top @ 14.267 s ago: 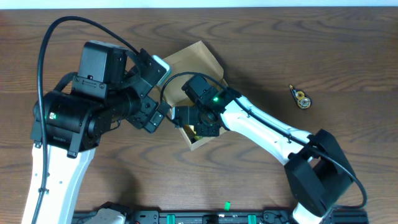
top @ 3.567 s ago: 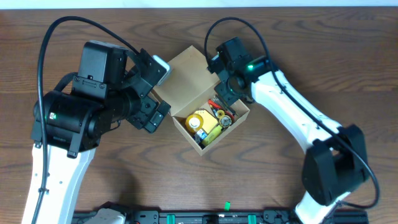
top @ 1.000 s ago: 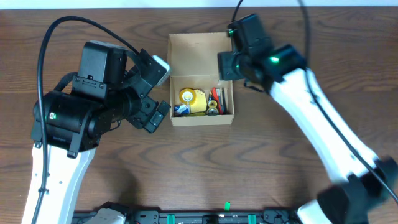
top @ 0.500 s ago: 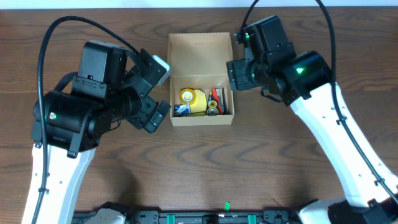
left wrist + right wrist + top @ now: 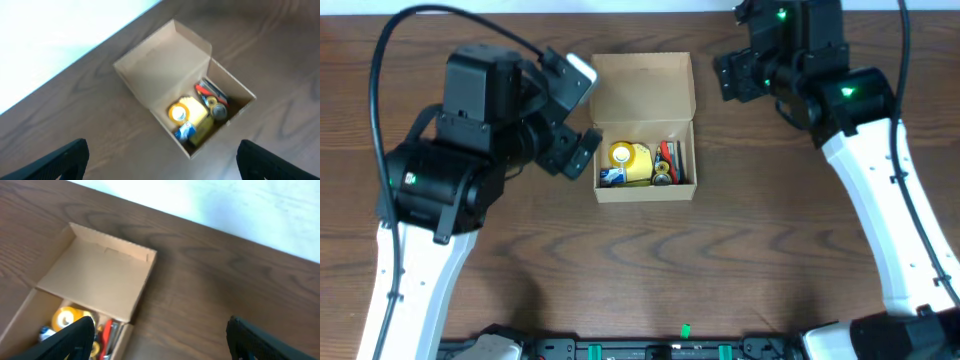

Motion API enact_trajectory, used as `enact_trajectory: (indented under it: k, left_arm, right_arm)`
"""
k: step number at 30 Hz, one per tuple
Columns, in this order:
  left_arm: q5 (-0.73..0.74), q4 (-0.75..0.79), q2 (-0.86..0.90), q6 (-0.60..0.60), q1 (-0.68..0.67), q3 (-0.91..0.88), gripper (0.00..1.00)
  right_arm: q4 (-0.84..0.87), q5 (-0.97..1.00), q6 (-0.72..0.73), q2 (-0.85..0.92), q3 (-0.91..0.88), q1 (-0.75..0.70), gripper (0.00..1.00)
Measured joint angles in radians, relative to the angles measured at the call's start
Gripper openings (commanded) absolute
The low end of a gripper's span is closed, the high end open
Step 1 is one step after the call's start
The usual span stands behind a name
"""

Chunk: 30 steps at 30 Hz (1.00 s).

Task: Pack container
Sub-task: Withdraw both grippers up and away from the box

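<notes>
The container [image 5: 642, 88] is a tan cardboard box in the middle of the table, its flap lid [image 5: 160, 70] lying open toward the far side. Inside lie a yellow tape roll [image 5: 623, 155], a blue item [image 5: 611, 177] and red-handled pieces [image 5: 668, 153]. My left gripper [image 5: 580, 150] hovers just left of the box, open and empty. In the left wrist view the box sits ahead of the left gripper [image 5: 162, 162]. My right gripper [image 5: 738, 76] is up at the far right of the box, open and empty. The right wrist view has the lid [image 5: 97, 275] to the left of the right gripper [image 5: 167, 340].
The brown wooden table [image 5: 650, 270] ends at a pale far edge [image 5: 620, 5] just behind the box. A black rail with a green marker [image 5: 685, 329] runs along the front edge.
My right arm has drawn back from the box's right side toward the far right, its jaws spreading wider. My left arm has shifted slightly toward the far side. The box has stayed put.
</notes>
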Motion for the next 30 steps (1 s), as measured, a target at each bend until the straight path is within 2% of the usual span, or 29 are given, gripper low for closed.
enact_trajectory:
  k: [5,9,14,16,21,23,24,25,27,30]
  left_arm:
    - [0.008,0.093,0.103,-0.113,0.069,0.0,0.95]
    - [0.098,0.14,0.161,-0.164,0.171,0.0,0.95]
    - [0.231,0.191,0.23,-0.199,0.305,0.0,0.95]
    - [0.281,0.21,0.275,-0.208,0.348,0.0,0.95]
    - [0.355,0.285,0.395,-0.223,0.394,0.0,0.95]
    - [0.372,0.344,0.441,-0.225,0.394,0.0,0.95]
    - [0.377,0.372,0.461,-0.226,0.394,0.0,0.97]
    - [0.383,0.404,0.482,-0.227,0.394,0.0,0.93]
    - [0.393,0.459,0.515,-0.232,0.394,0.0,0.78]
    - [0.397,0.528,0.568,-0.23,0.394,0.0,0.61]
  right_arm:
    - [-0.004,-0.063,-0.077,0.047,0.0,-0.046,0.84]
    - [-0.009,-0.105,-0.101,0.089,0.0,-0.05,0.87]
    - [-0.009,-0.127,-0.109,0.124,0.0,-0.05,0.86]
    - [-0.009,-0.134,-0.109,0.14,0.0,-0.05,0.92]
    - [-0.008,-0.175,-0.113,0.187,0.0,-0.05,0.94]
    - [-0.002,-0.192,-0.111,0.214,0.0,-0.051,0.91]
    - [0.003,-0.197,-0.107,0.229,0.0,-0.051,0.86]
    - [0.011,-0.202,-0.095,0.246,0.0,-0.052,0.8]
    - [0.034,-0.208,-0.075,0.278,0.0,-0.056,0.61]
    - [0.089,-0.214,-0.011,0.326,0.0,-0.067,0.36]
